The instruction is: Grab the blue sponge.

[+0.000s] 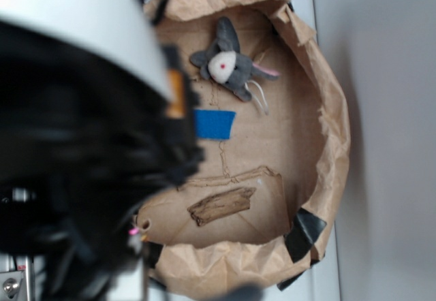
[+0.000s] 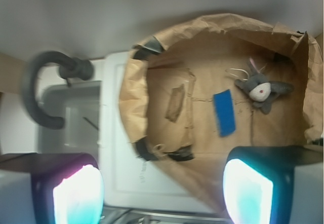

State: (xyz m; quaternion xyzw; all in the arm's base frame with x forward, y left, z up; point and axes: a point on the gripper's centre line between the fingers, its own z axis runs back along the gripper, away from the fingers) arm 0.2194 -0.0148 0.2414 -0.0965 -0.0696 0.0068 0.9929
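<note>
Blue sponge (image 2: 224, 112) lies flat on the brown-paper tray floor (image 2: 202, 133), untouched, well ahead of the gripper (image 2: 163, 193), between grey plush toy (image 2: 261, 89) and wood piece (image 2: 175, 103). Jaws spread wide, empty. Approach, descent and grasp all remain.

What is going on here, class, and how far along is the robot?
The robot's gripper hangs open, high above a brown paper tray, holding nothing. Inside the tray lie the blue sponge, a grey plush toy beside it, and a brown wood piece further off. The sponge has not been touched yet.
</note>
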